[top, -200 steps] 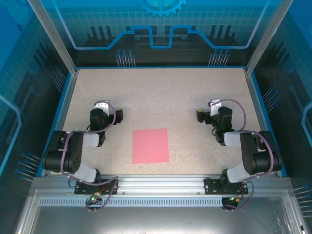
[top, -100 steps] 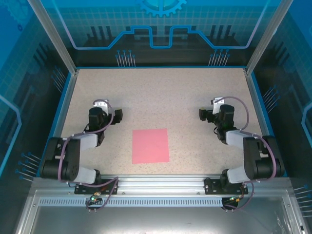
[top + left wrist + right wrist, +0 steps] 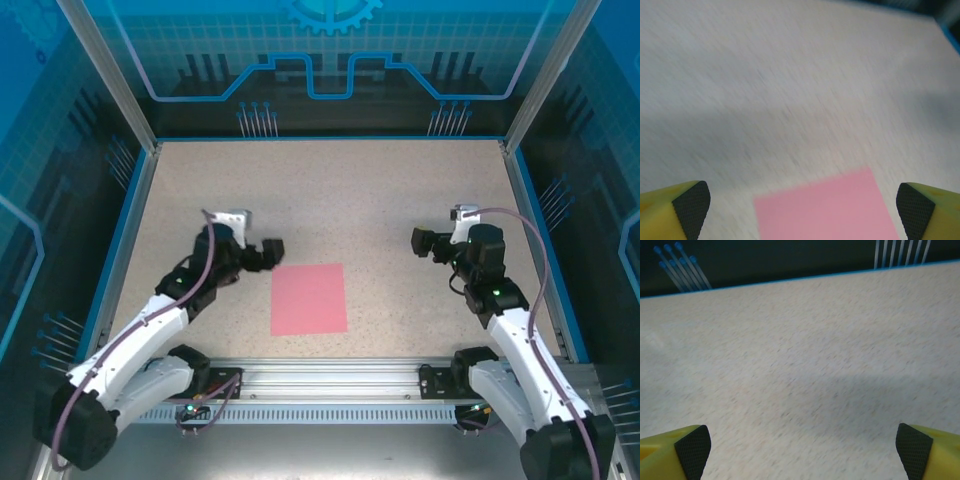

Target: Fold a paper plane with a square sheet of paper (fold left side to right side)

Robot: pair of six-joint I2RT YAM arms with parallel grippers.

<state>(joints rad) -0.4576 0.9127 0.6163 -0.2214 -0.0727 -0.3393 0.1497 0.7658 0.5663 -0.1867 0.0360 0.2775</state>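
The square sheet of paper (image 3: 309,299), salmon pink, lies flat and unfolded on the speckled table, near its front middle. My left gripper (image 3: 272,254) hovers open just beyond the sheet's upper left corner. In the left wrist view the pink sheet (image 3: 827,210) sits low between the spread yellow fingertips (image 3: 690,206). My right gripper (image 3: 420,241) stands open well to the right of the sheet, over bare table. Nothing is between its fingers (image 3: 692,447) in the right wrist view.
The speckled table (image 3: 330,190) is bounded by a blue rim (image 3: 130,240) and an aluminium frame. A metal rail (image 3: 330,375) with both arm bases runs along the near edge. Blue rods (image 3: 680,267) stand past the table's far edge in the right wrist view.
Both arms have drawn their elbows back past the near edge. The left gripper swung right toward the sheet's upper left corner. The right gripper rose and shifted somewhat. The paper has not moved.
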